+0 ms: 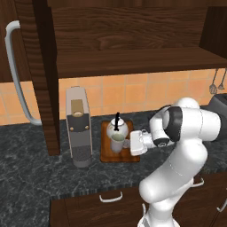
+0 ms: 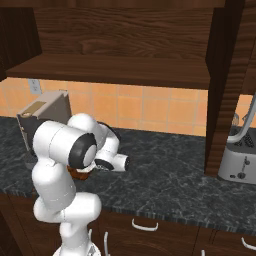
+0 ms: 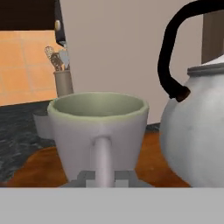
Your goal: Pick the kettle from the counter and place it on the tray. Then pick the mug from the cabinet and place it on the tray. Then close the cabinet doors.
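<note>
Holding the mug (image 3: 98,131) by its side handle, the end effector (image 3: 103,176) has its two tips shut close on that thin handle, one on each side. In the left base view the end effector (image 1: 131,144) is low over the table, with the mug (image 1: 117,142) right in front of it.

The mug stands upright on the tray (image 1: 106,153), and its inside is pale green. In the left base view the kettle (image 1: 117,128) is just past the mug, on the same tray, but they don't touch. In the hand view the kettle (image 3: 197,127) is beside the mug, with its black handle curving up.

The tray (image 3: 39,164) lies flat on the dark table (image 1: 31,173). In the left base view a tall grey coffee machine (image 1: 79,131) stands left of the tray, next to it.

Farther off, a pot of kitchen tools (image 3: 61,74) stands by the orange tile wall (image 1: 133,95).

High above, the cabinet (image 1: 133,44) is open, and one door (image 1: 42,75) sticks out with its long silver handle (image 1: 15,73).
</note>
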